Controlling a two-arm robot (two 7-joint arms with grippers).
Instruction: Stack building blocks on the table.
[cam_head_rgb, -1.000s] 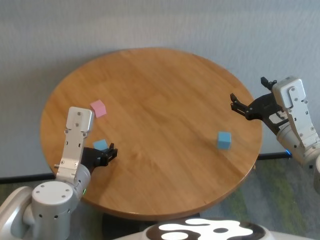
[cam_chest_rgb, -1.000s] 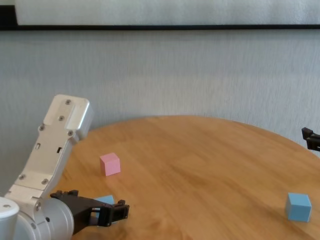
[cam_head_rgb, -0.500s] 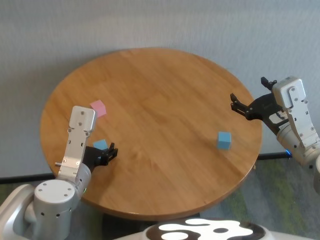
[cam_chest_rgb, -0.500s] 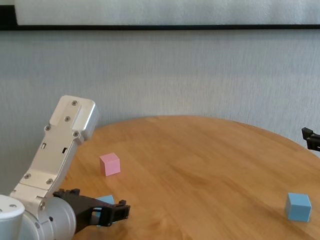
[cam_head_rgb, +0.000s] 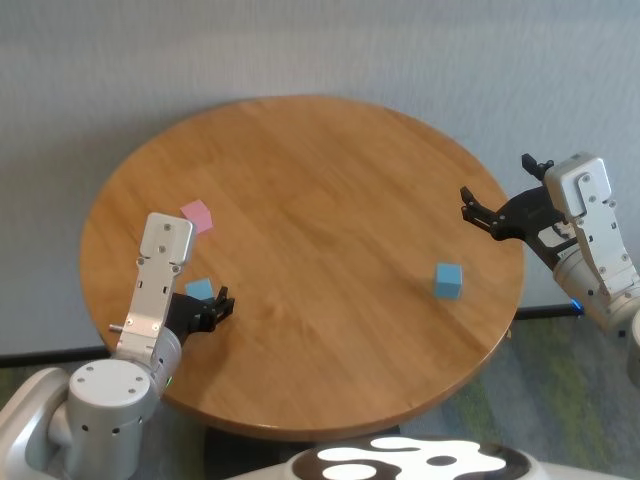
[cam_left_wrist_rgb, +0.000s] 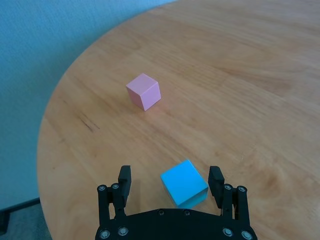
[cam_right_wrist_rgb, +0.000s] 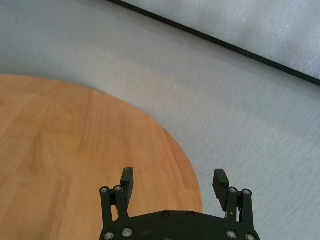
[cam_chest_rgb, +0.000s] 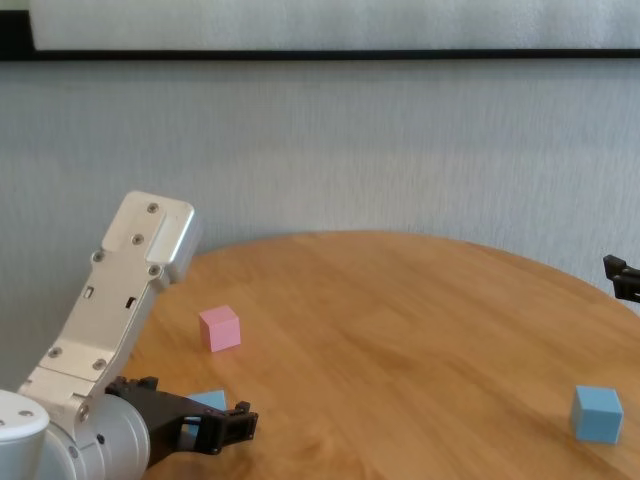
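A pink block (cam_head_rgb: 197, 216) sits on the round wooden table (cam_head_rgb: 320, 200) at its left side, also in the chest view (cam_chest_rgb: 220, 327) and the left wrist view (cam_left_wrist_rgb: 144, 91). A light blue block (cam_head_rgb: 199, 290) lies nearer the front left edge, between the open fingers of my left gripper (cam_head_rgb: 212, 308); the left wrist view shows this block (cam_left_wrist_rgb: 184, 183) between the jaws of the gripper (cam_left_wrist_rgb: 170, 178), untouched. A second light blue block (cam_head_rgb: 448, 280) sits at the right, also in the chest view (cam_chest_rgb: 597, 414). My right gripper (cam_head_rgb: 478, 215) hovers open above the table's right edge.
A pale grey wall (cam_chest_rgb: 330, 140) with a dark strip stands behind the table. The floor (cam_head_rgb: 560, 400) shows beyond the right edge. The right wrist view shows the table's rim (cam_right_wrist_rgb: 190, 165) and the wall.
My left gripper has just begun to close around the near blue block. The right arm and the blocks have not moved.
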